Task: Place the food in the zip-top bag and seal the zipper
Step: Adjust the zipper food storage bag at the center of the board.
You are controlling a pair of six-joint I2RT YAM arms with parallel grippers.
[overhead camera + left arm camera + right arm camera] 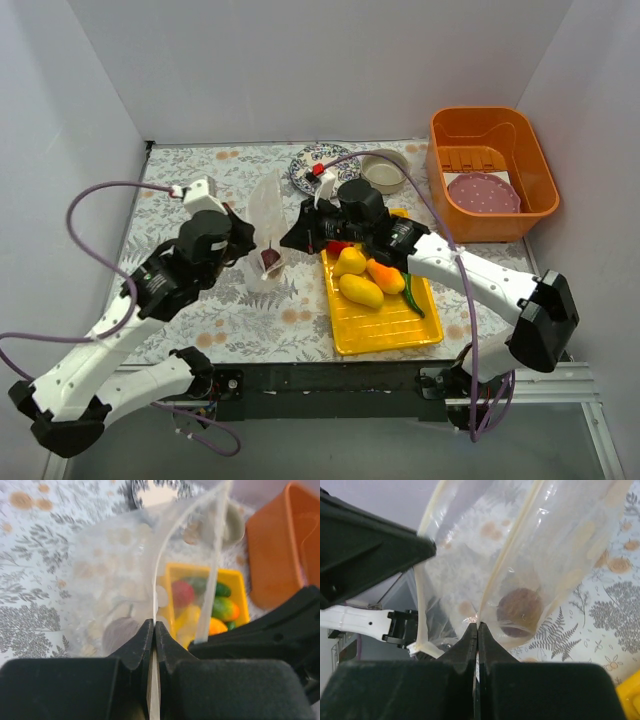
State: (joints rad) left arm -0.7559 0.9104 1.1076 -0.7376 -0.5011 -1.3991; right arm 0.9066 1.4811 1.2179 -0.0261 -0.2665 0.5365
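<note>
Looking down from above, you see the bag (266,215) hanging between the two arms over the flowered table (260,320), just left of the yellow tray (385,330). One dark purple piece (271,261) sits in its bottom. The other food (362,288) lies on the tray: yellow, orange and red pieces and a green chili. An orange bin (490,228) stands at the far right.

That view shows both sets of fingertips only from afar, so look to the wrist cameras. Your left gripper (153,628) is clenched on one lip of the zipper (161,555). Your right gripper (477,628) is pinched tight on the other lip, and the mouth gapes between them.

Only the right wrist shows the purple piece sharply, pressed against the clear plastic. In the left wrist view it is a grey blur, and you see the tray's pieces fairly clearly, through the plastic and beside it. Neither wrist view shows the bottom edge of the bag.
</note>
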